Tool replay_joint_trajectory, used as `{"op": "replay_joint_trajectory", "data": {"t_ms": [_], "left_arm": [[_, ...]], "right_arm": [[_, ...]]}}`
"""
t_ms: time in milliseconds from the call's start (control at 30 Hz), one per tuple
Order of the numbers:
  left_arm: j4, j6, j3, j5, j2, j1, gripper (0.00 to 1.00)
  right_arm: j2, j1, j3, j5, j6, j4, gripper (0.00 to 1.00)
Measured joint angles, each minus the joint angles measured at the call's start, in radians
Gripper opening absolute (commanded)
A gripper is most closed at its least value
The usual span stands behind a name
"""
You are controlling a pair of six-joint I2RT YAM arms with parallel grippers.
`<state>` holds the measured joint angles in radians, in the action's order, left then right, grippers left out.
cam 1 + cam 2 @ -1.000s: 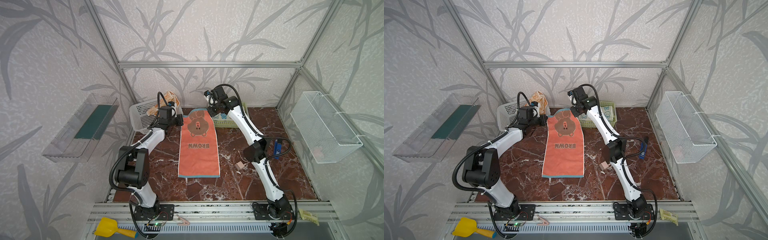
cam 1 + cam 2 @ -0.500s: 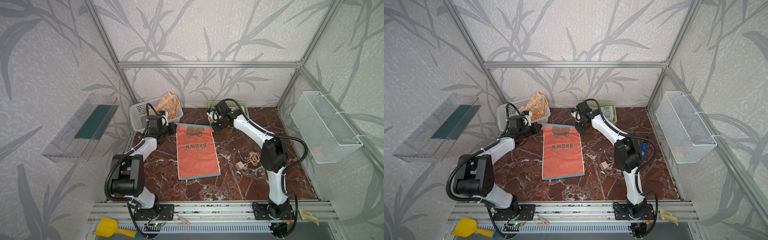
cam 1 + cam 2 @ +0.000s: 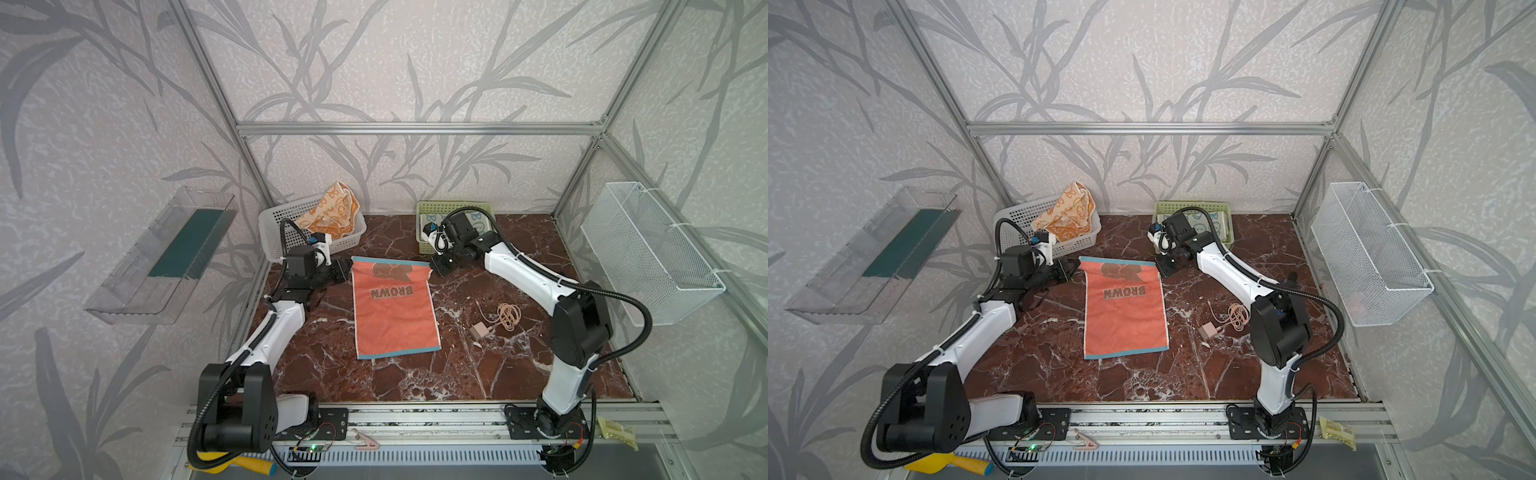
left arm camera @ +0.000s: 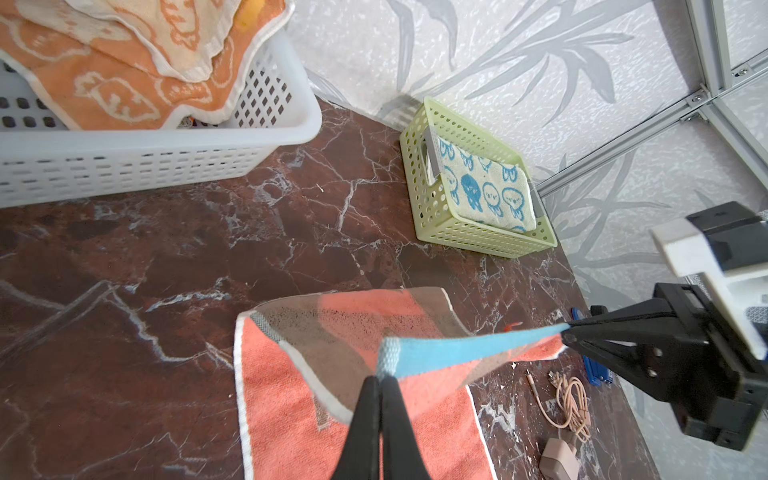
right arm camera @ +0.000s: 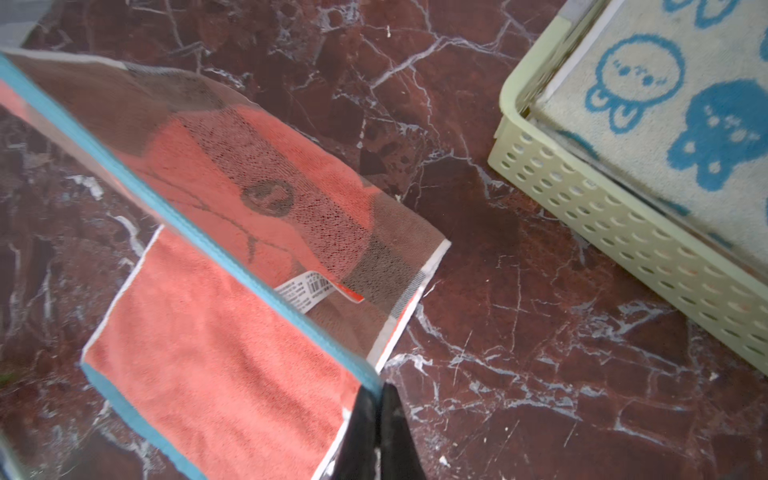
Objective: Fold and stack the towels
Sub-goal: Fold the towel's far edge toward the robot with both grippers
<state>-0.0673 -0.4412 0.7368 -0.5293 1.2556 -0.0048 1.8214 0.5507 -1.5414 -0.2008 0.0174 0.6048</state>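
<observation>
Marble tabletop (image 3: 415, 382) w/ coral towel (image 3: 395, 320), white basket (image 3: 272, 224), green basket (image 3: 453, 204), charger (image 3: 481, 331) + cable (image 3: 508, 316).

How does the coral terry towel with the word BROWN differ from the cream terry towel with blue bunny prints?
The coral terry towel lies partly on the marble table, its far part lifted; the cream bunny towel lies folded inside the green perforated basket. The coral towel's far corners are pinched by the left gripper and right gripper; the cream towel is untouched. Both are printed terry cloths.
</observation>
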Motion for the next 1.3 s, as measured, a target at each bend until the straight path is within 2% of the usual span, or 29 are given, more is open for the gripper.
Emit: {"op": "replay_joint_trajectory", "data": {"t_ms": [100, 267, 367, 567, 800, 967, 1133, 1300], "left_arm": [[0.013, -0.036, -0.110, 0.003, -0.020, 0.000, 0.00], [0.025, -0.111, -0.289, -0.014, -0.037, 0.000, 0.00], [0.072, -0.121, -0.285, -0.027, -0.036, 0.001, 0.00], [0.181, -0.120, -0.159, -0.038, -0.071, 0.006, 0.00], [0.339, -0.116, -0.104, -0.040, -0.220, -0.006, 0.00], [0.416, -0.135, -0.190, -0.021, -0.280, -0.040, 0.00], [0.427, -0.214, -0.365, -0.004, -0.314, -0.080, 0.00], [0.445, -0.241, -0.383, 0.006, -0.320, -0.088, 0.00]], "right_arm": [[-0.048, 0.026, 0.120, -0.026, -0.029, -0.022, 0.00], [-0.031, 0.074, 0.295, -0.081, -0.084, -0.038, 0.00], [-0.010, 0.078, 0.296, -0.096, -0.105, -0.034, 0.00], [-0.027, 0.071, 0.209, -0.084, -0.122, -0.006, 0.00], [-0.185, 0.101, 0.200, -0.051, -0.126, 0.066, 0.00], [-0.282, 0.157, 0.349, -0.060, -0.174, 0.038, 0.00], [-0.193, 0.197, 0.531, -0.087, -0.224, -0.016, 0.00], [-0.156, 0.211, 0.535, -0.093, -0.239, -0.033, 0.00]]}}
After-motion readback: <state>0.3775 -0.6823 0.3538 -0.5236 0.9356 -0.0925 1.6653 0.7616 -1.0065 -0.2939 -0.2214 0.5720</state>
